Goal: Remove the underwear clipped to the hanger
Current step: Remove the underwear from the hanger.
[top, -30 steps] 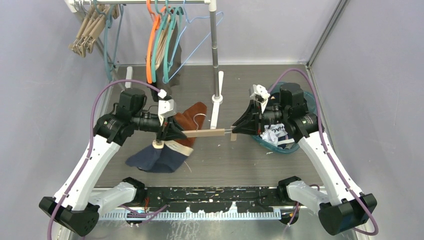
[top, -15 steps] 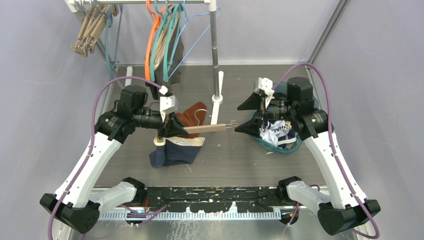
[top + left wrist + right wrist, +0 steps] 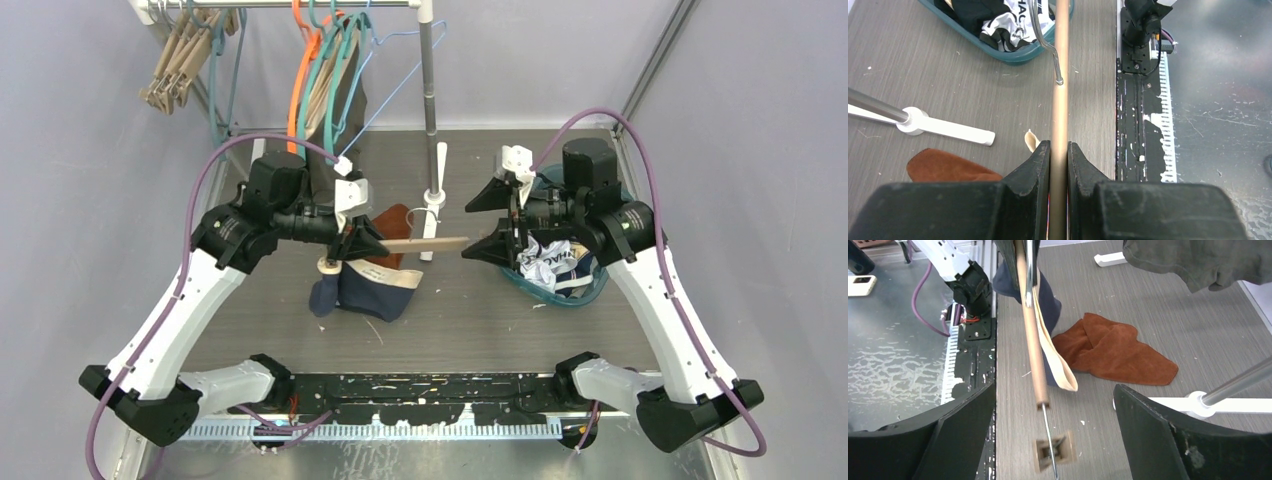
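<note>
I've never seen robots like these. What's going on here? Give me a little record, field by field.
Left fingers: shut on the bar of the wooden clip hanger
Right fingers: wide open, either side of the hanger's end clip, not touching it
Underwear: dark navy boxer shorts with cream waistband, hanging from the hanger near the left fingers
Nearby: rust-brown cloth; teal basket of clothes

Underwear under hanger; cloth behind; basket right.
</note>
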